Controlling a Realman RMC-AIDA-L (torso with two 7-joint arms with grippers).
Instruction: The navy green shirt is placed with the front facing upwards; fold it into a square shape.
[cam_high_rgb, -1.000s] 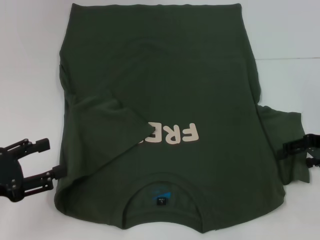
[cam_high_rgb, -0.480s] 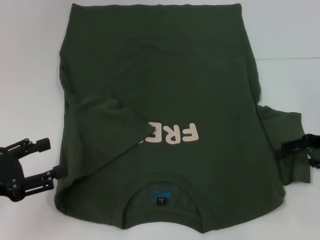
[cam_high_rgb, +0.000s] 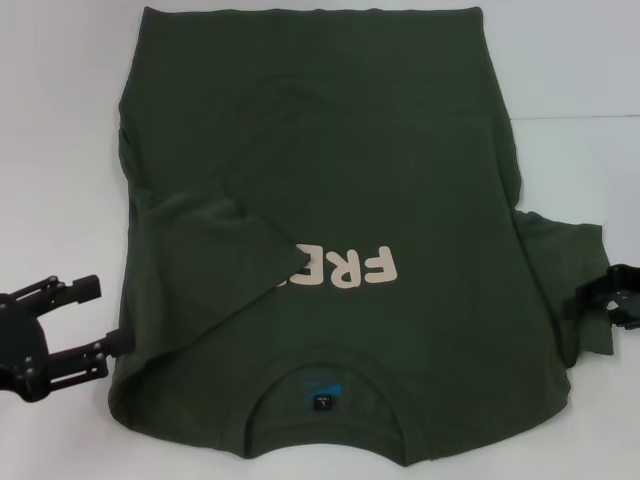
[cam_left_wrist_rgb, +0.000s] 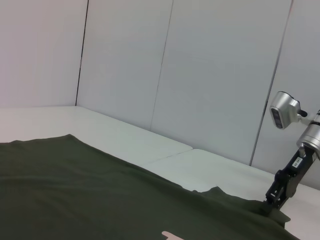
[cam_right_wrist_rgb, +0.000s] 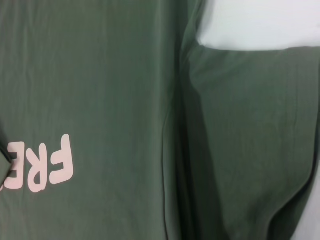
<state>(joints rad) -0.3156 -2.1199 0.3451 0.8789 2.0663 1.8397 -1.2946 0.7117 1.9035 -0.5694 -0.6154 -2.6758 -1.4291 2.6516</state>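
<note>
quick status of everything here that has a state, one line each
navy green shirt: flat, front up, one sleeve folded over the chest, other sleeve still out
left gripper: jaws open, at the shirt's edge near the folded sleeve
right gripper: over the outstretched sleeve
table: white, shirt spread on it

You see a white table that fills the head view from 12 o'clock down to 6 o'clock. A thin seam crosses its surface at about 2 o'clock. In the left wrist view, the same white top runs to its far edge, and there you see a step in the edge. Behind it stands a wall of pale grey panels, with dark vertical joints between them. The light is soft and even, without hard shadows.
</note>
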